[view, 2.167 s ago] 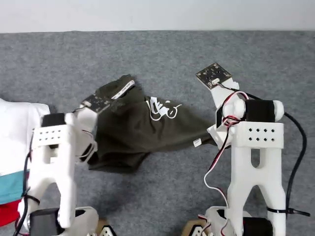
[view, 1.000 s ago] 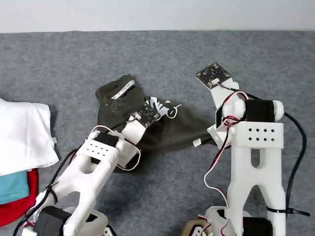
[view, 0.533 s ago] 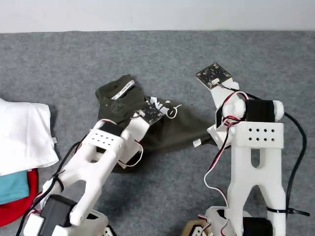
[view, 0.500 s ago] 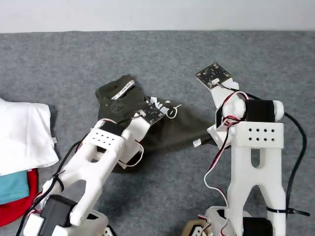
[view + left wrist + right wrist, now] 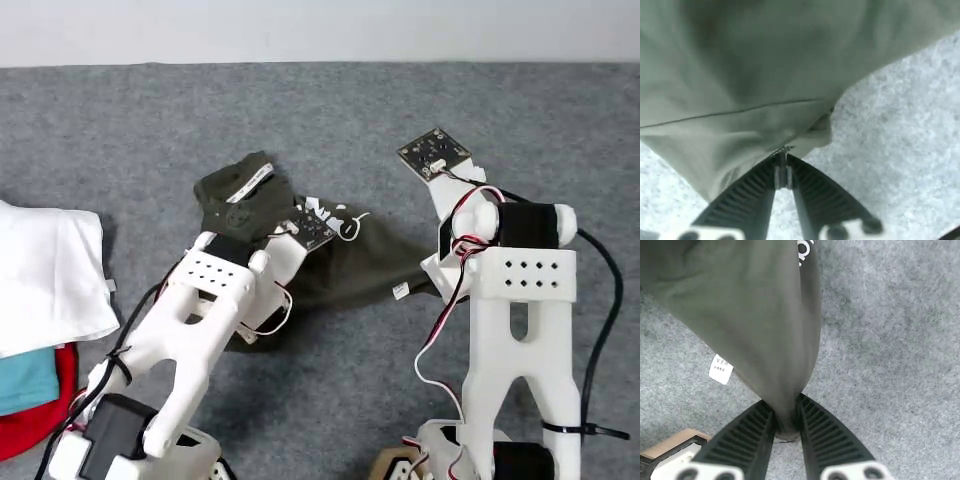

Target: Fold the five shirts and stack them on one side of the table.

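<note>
Olive shirt: your shirt in hand, the olive shirt (image 5: 370, 265), lies rumpled mid-worktop (image 5: 150, 120), collar towards the far edge, one end running towards the right arm.
Left gripper: you've got the left gripper (image 5: 782, 170) closed tight, a thin fold of the shirt's edge coming out at the tips; I'd call it pinched.
Right gripper: the right gripper (image 5: 785, 422) is clamped on a bunched corner of cloth, the white label (image 5: 721, 369) just beside.
Why held so: two grips at opposite ends, probably so you can pull the cloth taut and flat before folding.
Stack: white shirt (image 5: 45, 280) on top, teal shirt (image 5: 22, 385) and red shirt (image 5: 40, 425) peeking out below, at the left edge.
Progress: this one isn't folded yet.
Watch: the left pinch looks shallow and could slip.
</note>
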